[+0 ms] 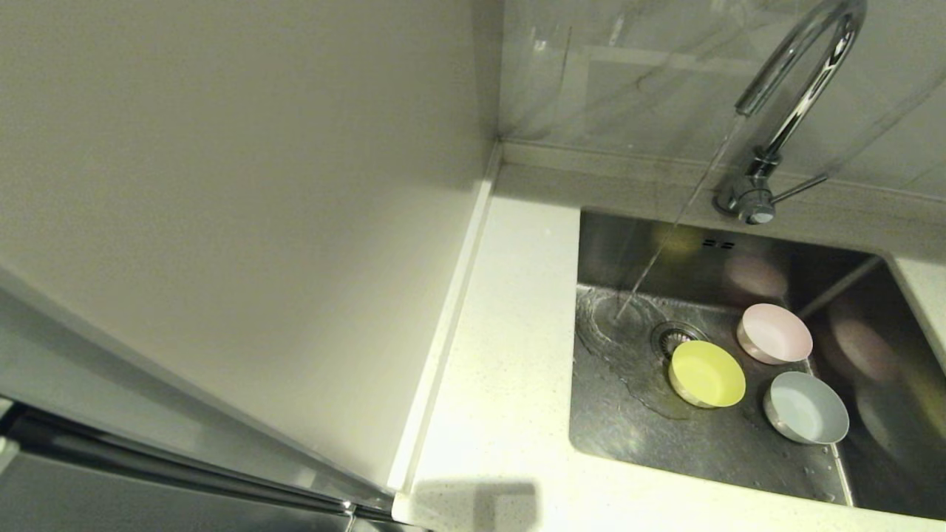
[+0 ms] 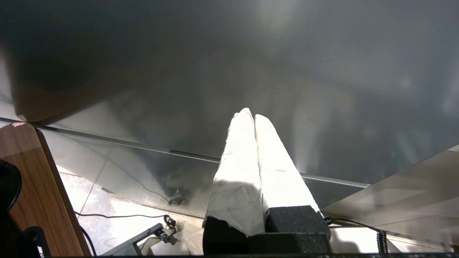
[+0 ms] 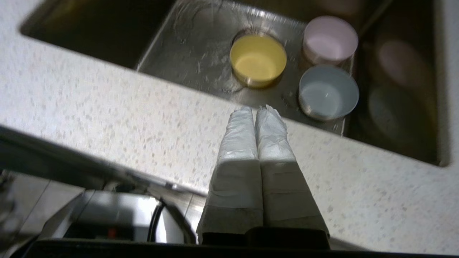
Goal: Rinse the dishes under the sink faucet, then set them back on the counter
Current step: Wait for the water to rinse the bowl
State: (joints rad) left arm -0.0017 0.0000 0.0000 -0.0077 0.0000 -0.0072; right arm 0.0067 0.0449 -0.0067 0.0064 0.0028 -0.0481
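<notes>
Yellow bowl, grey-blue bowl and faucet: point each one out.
yellow bowl (image 1: 707,374), head view, on its inner floor.
grey-blue bowl (image 1: 806,407), head view, on its inner floor.
faucet (image 1: 802,96), head view, on the rising chrome neck.

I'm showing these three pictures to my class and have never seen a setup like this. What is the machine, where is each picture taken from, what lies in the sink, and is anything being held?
It is a two-armed robot with a camera on its head and one on each wrist. The head view looks down on a white speckled counter and a steel sink. The faucet is running. Three small bowls sit in the sink: a yellow bowl beside the drain, a pink bowl and a grey-blue bowl. The right wrist view shows the right gripper shut and empty, above the counter's front edge. The left wrist view shows the left gripper shut, holding nothing, away from the sink. No arm appears in the head view.
</notes>
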